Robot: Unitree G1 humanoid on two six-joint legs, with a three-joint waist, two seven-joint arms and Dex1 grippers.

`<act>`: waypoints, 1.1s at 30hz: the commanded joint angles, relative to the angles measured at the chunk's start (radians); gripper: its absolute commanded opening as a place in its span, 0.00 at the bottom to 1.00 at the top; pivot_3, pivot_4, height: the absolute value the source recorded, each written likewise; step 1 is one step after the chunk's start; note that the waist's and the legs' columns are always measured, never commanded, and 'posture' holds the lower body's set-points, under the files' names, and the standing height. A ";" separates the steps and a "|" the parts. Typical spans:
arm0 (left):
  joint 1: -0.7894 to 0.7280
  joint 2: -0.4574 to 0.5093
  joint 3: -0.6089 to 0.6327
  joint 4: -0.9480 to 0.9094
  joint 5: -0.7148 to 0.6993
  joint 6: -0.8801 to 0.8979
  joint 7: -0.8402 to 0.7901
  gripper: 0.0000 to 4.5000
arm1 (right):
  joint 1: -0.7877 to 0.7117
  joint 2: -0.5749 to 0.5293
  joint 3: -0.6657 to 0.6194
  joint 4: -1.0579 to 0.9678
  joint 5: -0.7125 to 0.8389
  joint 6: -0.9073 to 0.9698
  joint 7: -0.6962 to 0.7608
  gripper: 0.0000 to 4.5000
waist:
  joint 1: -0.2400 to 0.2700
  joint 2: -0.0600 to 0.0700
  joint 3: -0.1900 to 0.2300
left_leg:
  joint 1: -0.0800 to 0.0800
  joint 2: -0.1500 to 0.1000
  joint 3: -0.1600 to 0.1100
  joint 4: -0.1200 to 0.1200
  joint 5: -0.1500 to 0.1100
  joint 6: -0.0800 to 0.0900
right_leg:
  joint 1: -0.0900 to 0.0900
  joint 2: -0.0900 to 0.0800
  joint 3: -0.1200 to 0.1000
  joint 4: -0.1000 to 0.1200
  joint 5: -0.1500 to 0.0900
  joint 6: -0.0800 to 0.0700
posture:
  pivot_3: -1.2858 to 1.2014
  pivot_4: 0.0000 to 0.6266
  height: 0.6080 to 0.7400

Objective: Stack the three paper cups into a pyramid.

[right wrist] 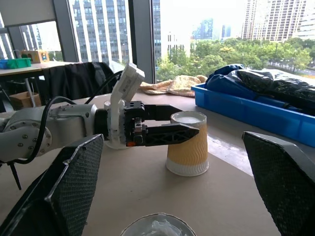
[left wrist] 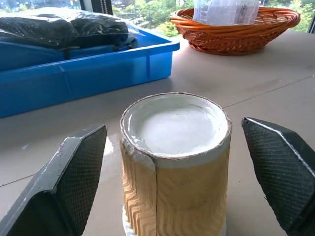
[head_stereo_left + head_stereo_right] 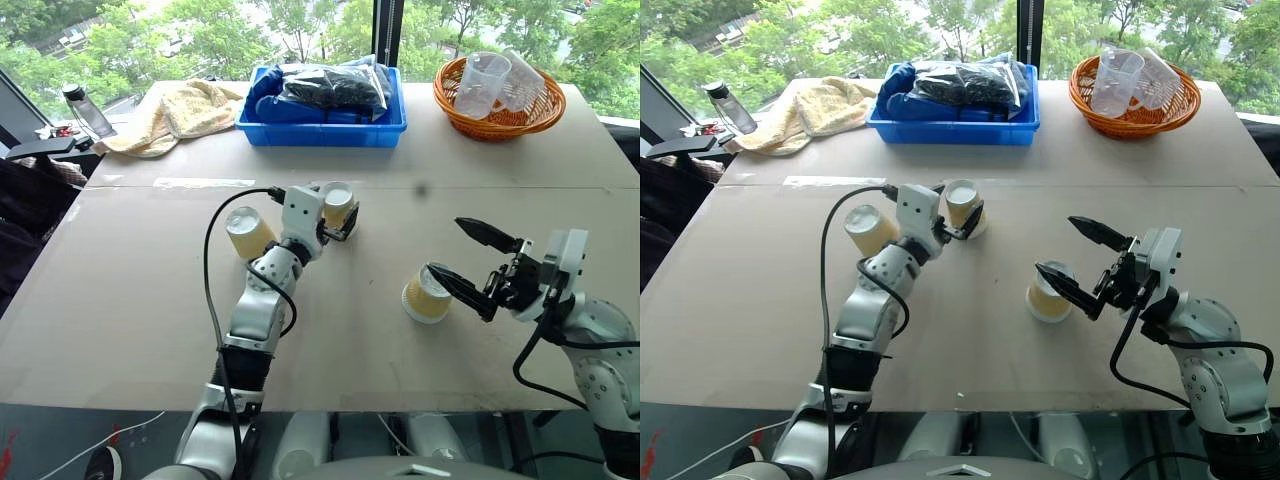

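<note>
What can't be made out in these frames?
- Blue bin: contents under the dark plastic bag, head views.
- Left gripper: contact between its open fingers and the cup unclear.
- Third cup: cut off by the right wrist view's edge.

The left arm reaches forward over the counter [image 3: 120, 330], nearly straight, its black cable looping beside the forearm. The left pincer [image 3: 343, 213] points ahead and a little toward the robot's right, roughly level, with both black fingers [image 2: 78, 182] spread wide apart. The right arm is bent and kept closer in, wrist angled toward the robot's left. The right pincer [image 3: 470, 262] also stands wide open, one finger farther forward than the other.
</note>
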 commanded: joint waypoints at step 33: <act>0.118 0.252 -0.175 -0.282 -0.188 -0.015 -0.664 0.55 | 0.185 -0.168 -0.146 -0.016 0.110 0.041 0.219 1.00 | -0.003 0.000 0.000 | 0.001 0.000 0.000 0.001 -0.002 0.003 | 0.001 0.000 0.000 0.000 0.000 0.000 | 0.52 0.24 1.00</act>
